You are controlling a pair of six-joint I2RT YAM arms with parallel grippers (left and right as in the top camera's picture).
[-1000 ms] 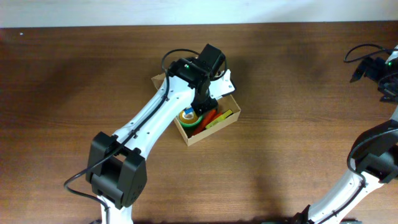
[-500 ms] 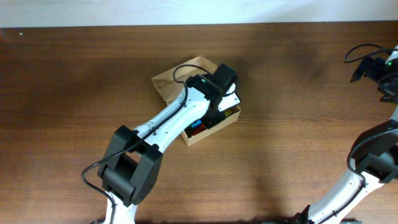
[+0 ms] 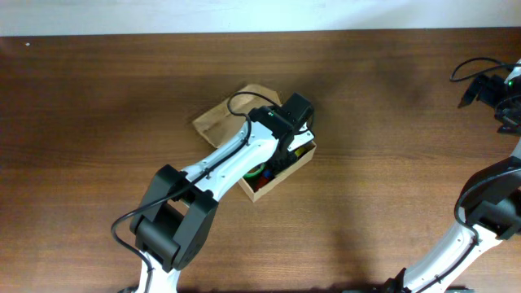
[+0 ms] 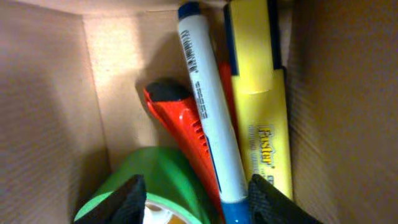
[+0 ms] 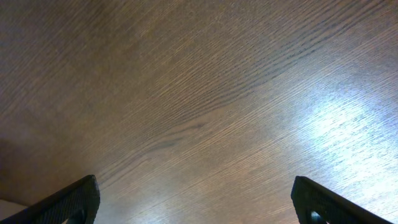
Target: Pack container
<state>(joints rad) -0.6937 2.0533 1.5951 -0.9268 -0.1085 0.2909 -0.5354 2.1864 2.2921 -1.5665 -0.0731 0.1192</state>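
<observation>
Over the past second the left gripper (image 4: pixel 202 205) has been moved slightly towards the container's front wall and lowered inside, and the box itself has been nudged and turned slightly on the table (image 3: pixel 391 163). The container is seen near the table's centre, its lid flap (image 3: pixel 218 122) laid back and open. Inside, a green tape roll (image 4: pixel 146 177), a red tool (image 4: pixel 180 121), a white marker (image 4: pixel 208 118) and a yellow highlighter (image 4: pixel 261 106) are packed side by side. The left fingers (image 4: pixel 127 199) are spread apart and nothing is held. The right gripper (image 5: pixel 199 205) is parked well apart over bare wood, its fingers also wide.

The light box could be dragged again if a spread finger is caught on a wall or the marker as it is lifted out.
</observation>
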